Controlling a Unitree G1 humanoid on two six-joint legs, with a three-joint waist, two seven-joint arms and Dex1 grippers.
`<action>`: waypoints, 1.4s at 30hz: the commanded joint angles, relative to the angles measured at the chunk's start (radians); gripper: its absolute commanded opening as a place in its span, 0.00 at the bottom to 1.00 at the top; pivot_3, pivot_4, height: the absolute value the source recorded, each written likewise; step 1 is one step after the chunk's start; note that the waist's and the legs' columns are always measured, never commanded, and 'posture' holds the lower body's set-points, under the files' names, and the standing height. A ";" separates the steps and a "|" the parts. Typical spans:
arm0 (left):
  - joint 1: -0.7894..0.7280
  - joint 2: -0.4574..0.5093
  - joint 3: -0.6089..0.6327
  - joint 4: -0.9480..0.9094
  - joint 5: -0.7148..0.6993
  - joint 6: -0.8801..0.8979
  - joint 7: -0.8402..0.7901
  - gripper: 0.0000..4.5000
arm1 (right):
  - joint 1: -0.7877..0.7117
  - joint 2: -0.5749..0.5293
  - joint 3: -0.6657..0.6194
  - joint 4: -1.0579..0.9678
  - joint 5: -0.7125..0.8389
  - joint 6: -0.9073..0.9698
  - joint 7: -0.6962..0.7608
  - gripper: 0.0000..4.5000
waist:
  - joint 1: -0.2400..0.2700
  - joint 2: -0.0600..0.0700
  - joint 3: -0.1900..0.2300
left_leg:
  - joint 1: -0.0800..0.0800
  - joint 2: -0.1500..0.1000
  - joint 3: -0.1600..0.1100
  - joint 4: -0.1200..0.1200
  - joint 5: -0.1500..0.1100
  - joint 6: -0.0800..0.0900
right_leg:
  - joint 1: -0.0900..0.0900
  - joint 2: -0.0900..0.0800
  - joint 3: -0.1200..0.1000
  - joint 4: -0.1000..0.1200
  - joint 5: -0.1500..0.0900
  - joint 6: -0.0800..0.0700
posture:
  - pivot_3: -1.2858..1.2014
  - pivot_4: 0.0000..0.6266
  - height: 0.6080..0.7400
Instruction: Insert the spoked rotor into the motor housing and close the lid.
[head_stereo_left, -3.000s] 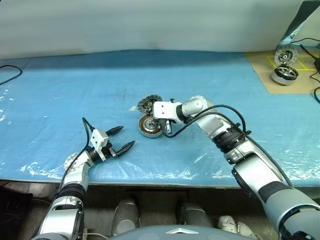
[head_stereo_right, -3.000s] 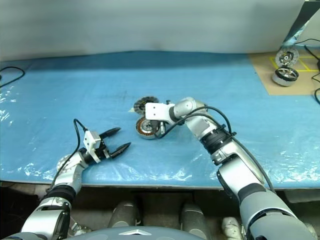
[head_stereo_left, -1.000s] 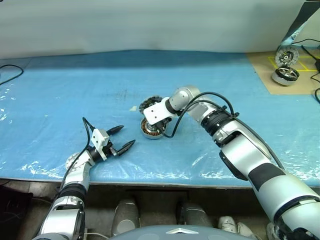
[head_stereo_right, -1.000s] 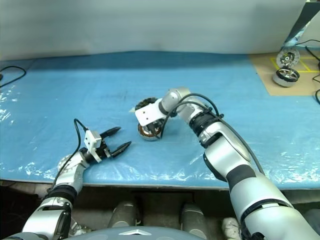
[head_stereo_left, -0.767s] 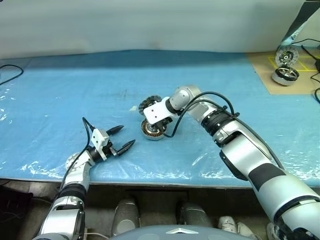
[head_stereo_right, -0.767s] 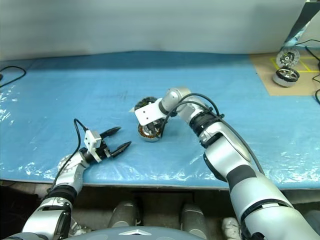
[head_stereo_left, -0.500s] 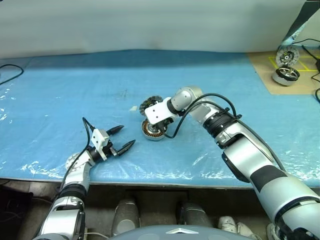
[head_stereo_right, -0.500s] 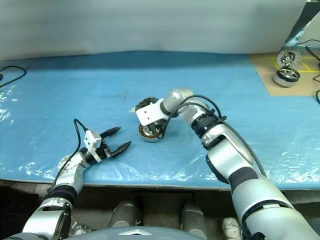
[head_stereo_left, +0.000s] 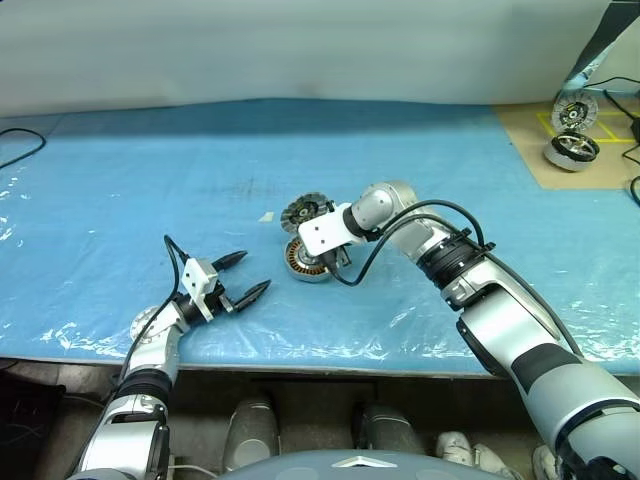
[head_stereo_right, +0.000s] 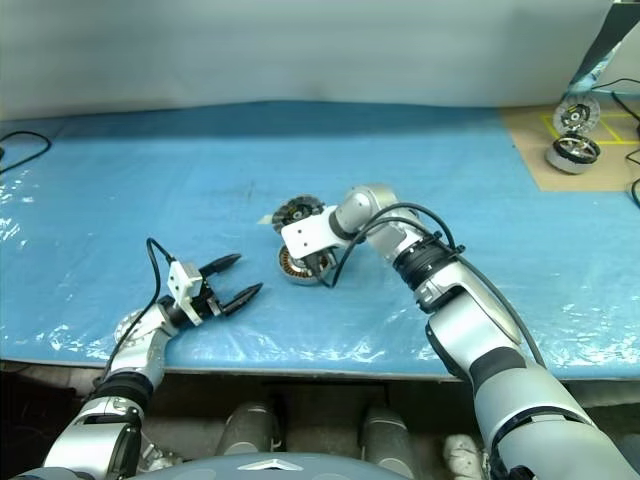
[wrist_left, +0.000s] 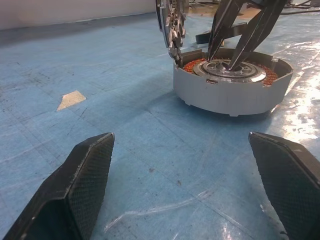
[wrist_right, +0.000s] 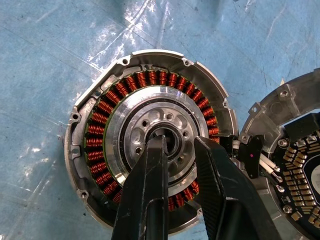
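Observation:
The motor housing (wrist_right: 150, 145) lies on the blue sheet at mid-table, its copper coils ringing the silvery spoked rotor (wrist_right: 131, 131) seated inside. The lid (head_stereo_left: 305, 210) stands swung open at the housing's far rim, its circuit side (wrist_right: 295, 165) showing in the right wrist view. My right gripper (wrist_right: 176, 142) points down into the housing, fingers drawn close about the rotor's centre hub. From the left wrist view those fingers (wrist_left: 235, 30) meet in a V on the hub. My left gripper (head_stereo_left: 255, 272) hovers open near the front edge, left of the housing (wrist_left: 230, 95), holding nothing.
A tan board at the far right carries another motor (head_stereo_left: 570, 150) and an upright disc (head_stereo_left: 572, 110). A small tan scrap (head_stereo_left: 266, 216) lies left of the lid. A black cable (head_stereo_left: 20, 150) curls at the far left. The table's front edge runs just behind my left gripper.
My right gripper's fingers have opened from fully shut to a narrow gap at the rotor's hub, and its wrist has eased slightly right, uncovering the lid. The left arm has kept still.

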 joint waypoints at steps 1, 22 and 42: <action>0.035 -0.011 -0.029 0.049 0.029 0.033 -0.003 1.00 | 0.018 -0.009 0.010 -0.016 -0.010 0.004 0.002 0.20 | 0.000 0.000 0.000 | 0.000 0.000 0.000 0.000 0.000 0.000 | 0.000 0.000 0.000 0.000 0.000 0.000 | 0.52 0.24 1.00; 0.015 -0.012 -0.030 0.066 0.032 0.037 0.000 1.00 | 0.010 -0.026 -0.083 -0.117 0.105 0.125 0.053 0.01 | 0.000 -0.001 0.000 | 0.000 0.000 0.000 0.000 0.000 0.000 | 0.000 0.000 -0.001 0.000 0.001 0.002 | 0.52 0.24 1.00; -0.010 -0.017 -0.028 0.094 0.036 0.035 0.008 1.00 | -0.035 -0.050 -0.004 -0.101 0.030 -0.031 0.070 0.01 | 0.003 -0.001 0.000 | -0.001 0.001 0.000 0.005 0.000 0.000 | 0.000 0.000 0.000 0.005 0.000 0.000 | 0.52 0.24 1.00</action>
